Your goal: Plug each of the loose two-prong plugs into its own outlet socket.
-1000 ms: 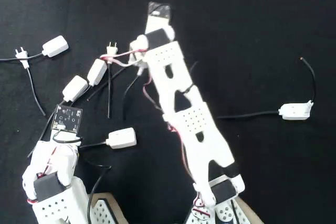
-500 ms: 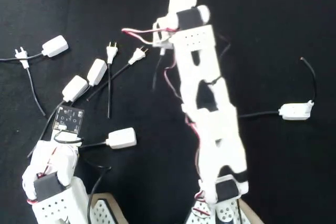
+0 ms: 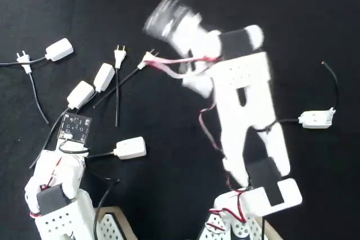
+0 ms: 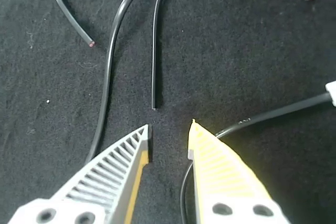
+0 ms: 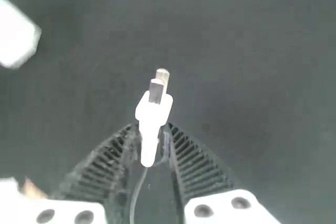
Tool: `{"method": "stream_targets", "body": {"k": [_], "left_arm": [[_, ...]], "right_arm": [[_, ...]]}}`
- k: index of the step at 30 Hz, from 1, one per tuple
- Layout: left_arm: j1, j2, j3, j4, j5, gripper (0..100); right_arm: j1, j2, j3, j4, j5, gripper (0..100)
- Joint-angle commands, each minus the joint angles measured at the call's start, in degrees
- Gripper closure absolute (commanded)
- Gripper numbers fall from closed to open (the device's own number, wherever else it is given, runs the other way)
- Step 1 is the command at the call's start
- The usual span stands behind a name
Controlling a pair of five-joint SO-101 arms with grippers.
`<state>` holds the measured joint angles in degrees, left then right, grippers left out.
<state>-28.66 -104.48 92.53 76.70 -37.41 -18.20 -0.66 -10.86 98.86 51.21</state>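
Observation:
My right gripper [image 5: 152, 129] is shut on a white two-prong plug [image 5: 154, 106], whose prongs point away from the wrist and whose thin cable runs back between the fingers. In the high view that gripper [image 3: 166, 18] is a blur above the rear middle of the black cloth. Two loose plugs [image 3: 119, 53] [image 3: 149, 56] lie just to its left, and a third plug [image 3: 22, 58] lies at the far left. White outlet sockets [image 3: 59, 49] [image 3: 104, 77] [image 3: 80, 94] [image 3: 130, 148] lie on the left. My left gripper [image 4: 169, 129] hangs open over bare cable ends [image 4: 154, 106].
Another white socket [image 3: 316, 118] lies at the right with its black cable [image 3: 332, 77] curling behind it. The left arm [image 3: 56, 181] sits at the front left corner. Loose black cables cross the left half of the cloth. A blurred white socket [image 5: 16, 35] lies beyond the held plug.
The right arm has swung from the rear left toward the right and lifted, its wrist now turning and blurred. The left arm and the plugs on the cloth stayed put.

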Motion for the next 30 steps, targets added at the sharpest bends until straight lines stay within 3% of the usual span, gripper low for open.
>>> {"method": "stream_targets", "body": {"k": [1,12,15,18,22,26,30], "left_arm": [[0.92,-0.09,0.13,0.53,-0.88,87],[1.10,-0.09,0.13,0.70,-0.97,87],[1.10,-0.09,0.13,0.70,-0.97,87],[1.10,-0.09,0.13,0.70,-0.97,87],[1.10,-0.09,0.13,0.70,-0.97,87],[1.10,-0.09,0.13,0.70,-0.97,87],[1.10,-0.09,0.13,0.70,-0.97,87]], "right_arm": [[-3.25,-0.31,8.57,-2.29,10.46,98.4],[-10.99,17.71,10.86,-8.88,14.68,97.9],[-10.64,19.30,10.51,-8.62,13.98,89.0],[-9.23,19.03,9.27,-8.44,8.70,81.6],[-8.70,16.66,6.46,-4.92,2.90,81.2],[-8.62,11.65,3.47,-0.79,-8.18,81.2],[-8.09,7.16,5.32,2.02,-35.96,81.3]]}}
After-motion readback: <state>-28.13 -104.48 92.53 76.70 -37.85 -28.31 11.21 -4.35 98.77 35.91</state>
